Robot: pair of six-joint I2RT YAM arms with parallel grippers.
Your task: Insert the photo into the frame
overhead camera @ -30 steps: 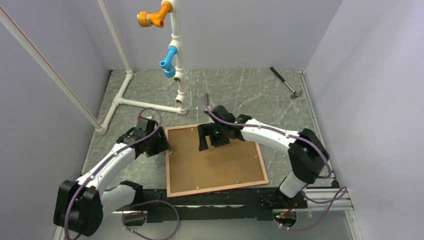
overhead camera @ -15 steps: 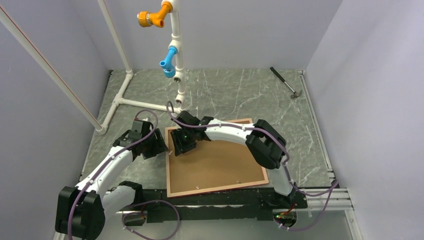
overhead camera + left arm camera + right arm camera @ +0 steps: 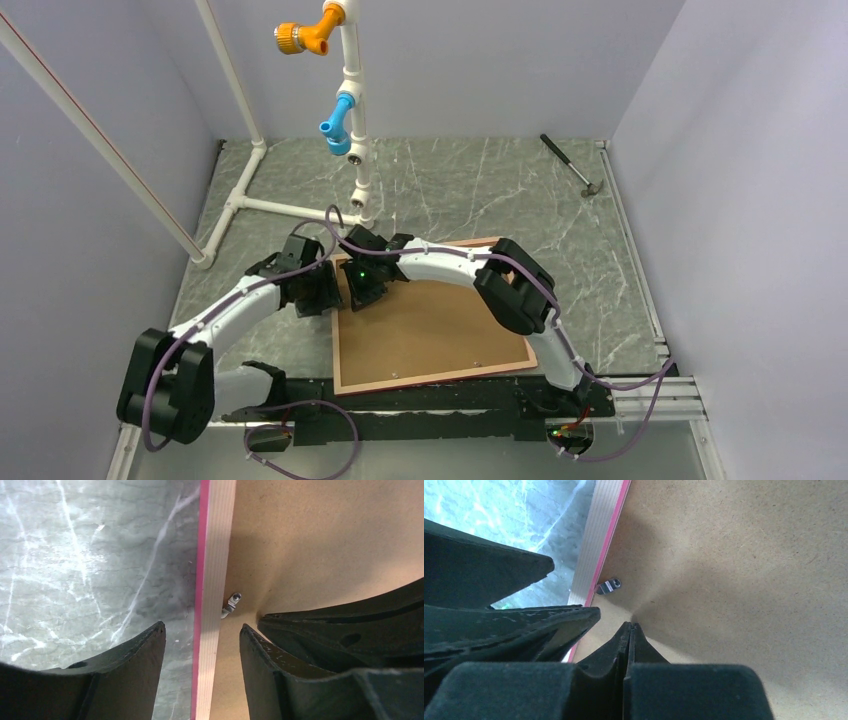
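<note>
Top external shows us the frame (image 3: 436,377) lying back-up on the marble table (image 3: 470,190), close to the arm bases, with a brown backing panel (image 3: 445,325) filling its opening. The photo does not show in any view, and we cannot tell whether it sits under that panel. Both arms reach toward the far end of the frame's left rail. The left gripper (image 3: 322,297) is at the rail itself and the right gripper (image 3: 362,292) is just beside it, over the panel. From up here we cannot judge either pair of jaws. A white pipe stand (image 3: 360,175) rises at the far side of the table, and a hammer (image 3: 572,165) lies in the far right corner.

Left wrist gives us the rail close up, pale wood with a pink outer edge. The left jaws stand open astride it, one finger (image 3: 125,680) over the marble and the other over the panel. We see a gap on each side, so they have hold of nothing. A small metal clip (image 3: 231,604) sits where rail meets panel, and the right gripper's dark fingers come in from the right, beside the left gripper's inner finger.

Right wrist shows us its own two fingers (image 3: 616,650) pressed flat together with nothing between them. Their shared tip looks to touch the panel just below the clip. The left gripper's fingers fill the left of this view, the rail running up between them.
</note>
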